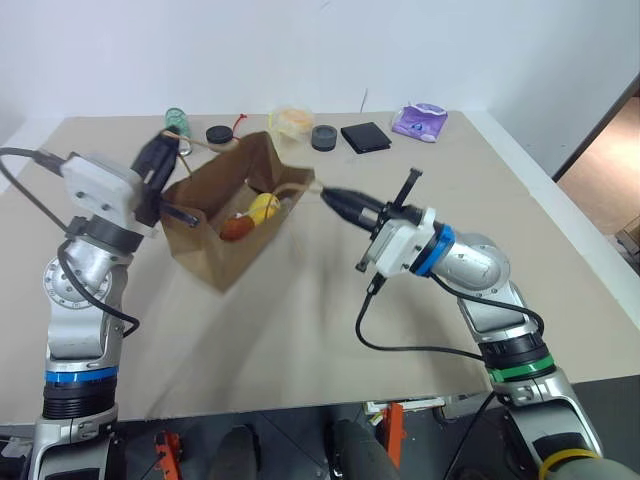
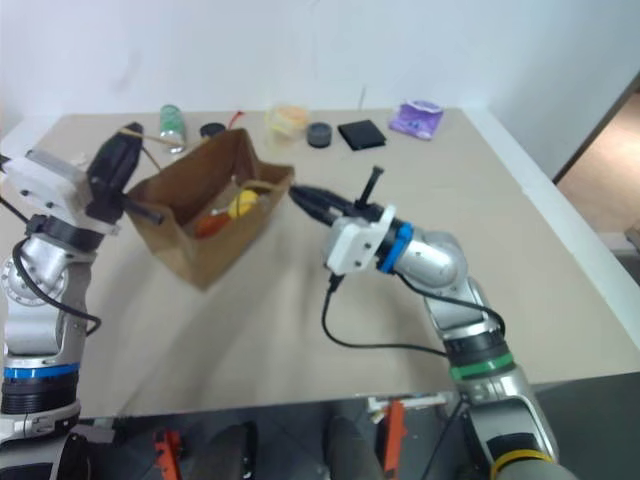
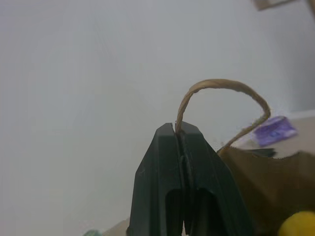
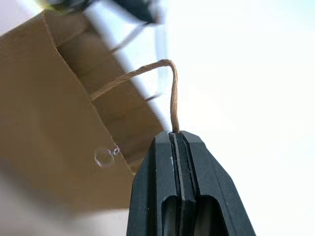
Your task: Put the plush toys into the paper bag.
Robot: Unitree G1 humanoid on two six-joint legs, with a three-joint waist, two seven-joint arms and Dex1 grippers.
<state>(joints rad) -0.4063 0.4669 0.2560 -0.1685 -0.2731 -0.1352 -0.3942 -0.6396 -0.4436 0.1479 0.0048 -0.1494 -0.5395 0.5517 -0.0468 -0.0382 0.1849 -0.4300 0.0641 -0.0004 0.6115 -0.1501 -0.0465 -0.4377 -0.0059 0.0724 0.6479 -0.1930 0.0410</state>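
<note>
The brown kraft paper bag (image 1: 228,232) hangs tilted above the beige desk (image 1: 330,340) between the two arms, with the left gripper (image 1: 172,148) and the right gripper (image 1: 330,196) each closed on one tan cord handle, and the yellow and orange-brown plush toys (image 1: 252,216) lie inside it.

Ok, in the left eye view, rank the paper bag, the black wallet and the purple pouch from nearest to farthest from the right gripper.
1. Paper bag: right gripper is shut on its cord handle.
2. Black wallet: beyond the gripper, toward the table's far edge.
3. Purple pouch: farther still, to the wallet's right.
</note>
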